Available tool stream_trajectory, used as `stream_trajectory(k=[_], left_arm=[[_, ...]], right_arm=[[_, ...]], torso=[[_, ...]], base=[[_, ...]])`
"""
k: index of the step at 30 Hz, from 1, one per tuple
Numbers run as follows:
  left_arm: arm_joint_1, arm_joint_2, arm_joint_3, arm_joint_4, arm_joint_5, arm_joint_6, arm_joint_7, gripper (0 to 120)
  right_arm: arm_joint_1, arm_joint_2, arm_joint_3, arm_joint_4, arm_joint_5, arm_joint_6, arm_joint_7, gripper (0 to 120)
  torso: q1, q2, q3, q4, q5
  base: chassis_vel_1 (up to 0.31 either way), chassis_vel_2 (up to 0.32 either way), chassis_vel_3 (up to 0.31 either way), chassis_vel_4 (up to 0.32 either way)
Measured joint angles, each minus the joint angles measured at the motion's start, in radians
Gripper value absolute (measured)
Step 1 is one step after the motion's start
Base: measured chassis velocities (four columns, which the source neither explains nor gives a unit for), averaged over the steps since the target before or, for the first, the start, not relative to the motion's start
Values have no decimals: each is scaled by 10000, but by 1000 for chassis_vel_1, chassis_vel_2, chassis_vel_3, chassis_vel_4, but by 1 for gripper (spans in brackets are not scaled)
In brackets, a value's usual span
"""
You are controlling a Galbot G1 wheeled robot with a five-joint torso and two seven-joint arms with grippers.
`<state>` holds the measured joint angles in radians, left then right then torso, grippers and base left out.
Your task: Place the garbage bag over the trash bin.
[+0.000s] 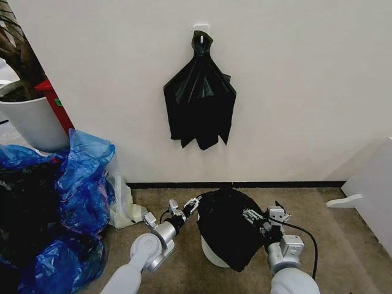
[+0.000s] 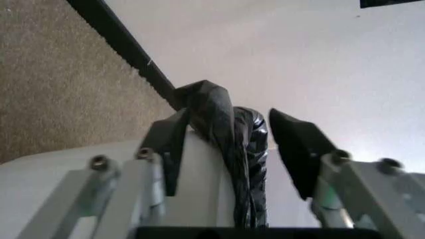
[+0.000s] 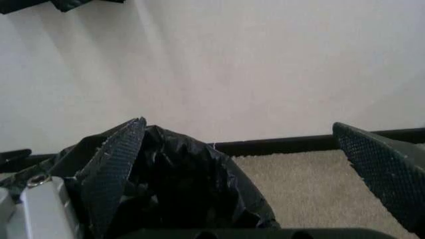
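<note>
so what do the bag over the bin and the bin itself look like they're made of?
Garbage bag: thin black plastic film, by its glossy creases and limp drape. Trash bin: probably smooth, matte cream-white moulded plastic; little shows under the bag.

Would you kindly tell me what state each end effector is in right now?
Left end effector: open, fingers straddling the thin glossy black plastic garbage bag at its edge.
Right end effector: open, beside the bag.
</note>
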<state>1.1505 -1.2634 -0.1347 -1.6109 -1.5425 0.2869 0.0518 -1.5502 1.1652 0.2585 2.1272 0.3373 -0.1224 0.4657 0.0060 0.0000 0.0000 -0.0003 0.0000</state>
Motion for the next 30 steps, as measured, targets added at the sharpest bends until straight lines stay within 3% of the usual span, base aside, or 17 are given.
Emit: stream_trajectory(k=[23, 30], left_arm=[[-84, -74, 48, 275, -385, 52, 52, 39], [-112, -129, 66, 335, -372, 60, 70, 23]], right_arm=[[-54, 16, 1, 9, 7, 62, 12, 100], [-76, 19, -2, 35, 5, 74, 22, 100]], torso=[[0, 0, 0, 0, 0], [0, 0, 0, 0, 0]], base=[[0, 0, 0, 0], [0, 0, 0, 0]])
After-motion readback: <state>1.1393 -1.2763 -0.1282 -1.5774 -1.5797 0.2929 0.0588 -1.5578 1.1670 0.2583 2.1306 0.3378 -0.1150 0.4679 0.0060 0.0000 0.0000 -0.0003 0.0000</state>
